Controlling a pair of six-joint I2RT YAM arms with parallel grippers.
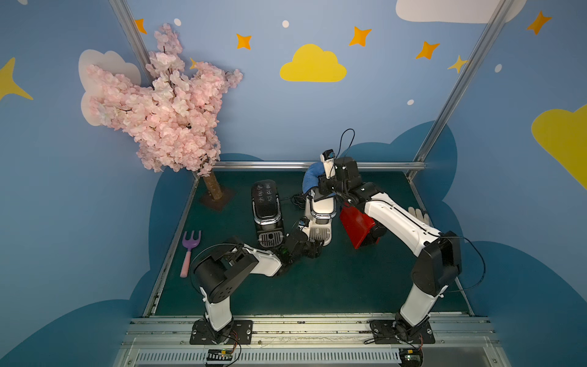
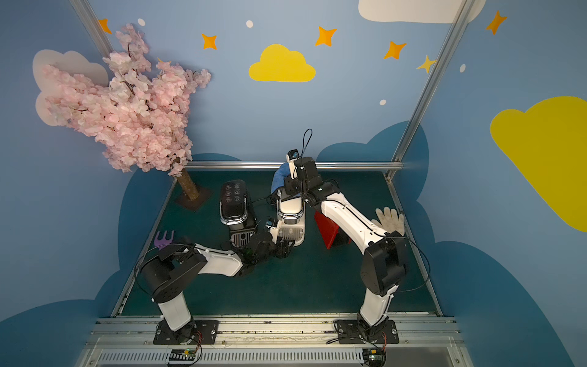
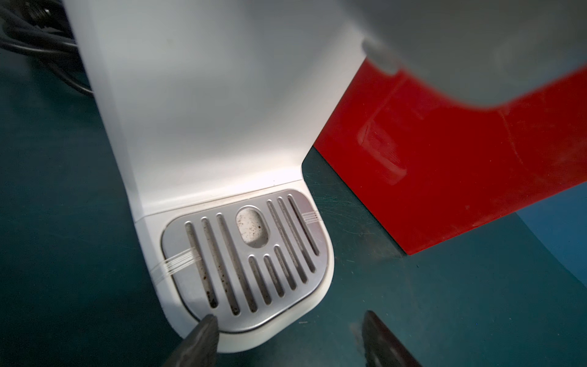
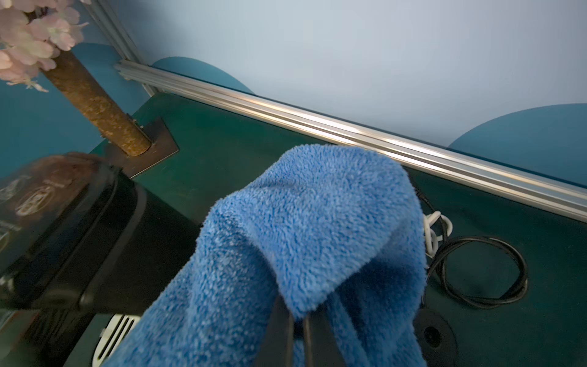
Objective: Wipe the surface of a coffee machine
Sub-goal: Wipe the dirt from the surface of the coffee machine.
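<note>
Far L: purple toy rake lay on the mat, w/ the blossom tree behind it. Next over, the black machine stood apart from the target.

L gripper sat low at the front of the coffee machine. Its jaws were spread and pinched nothing: one fingertip was at the front rim of the drip grille, the other was over bare mat beside the base.

The coffee machine stood mid-table, its long axis running front-to-back. R gripper was up at its rear top, jaws pressed together on the blue cloth, which hung over that far end. The top surface lay below and robot-ward of the jaws, so the R arm was nearer for the wipe, prob. a pull along the axis.

Further R: red machine, just beside the target, then a glove.
</note>
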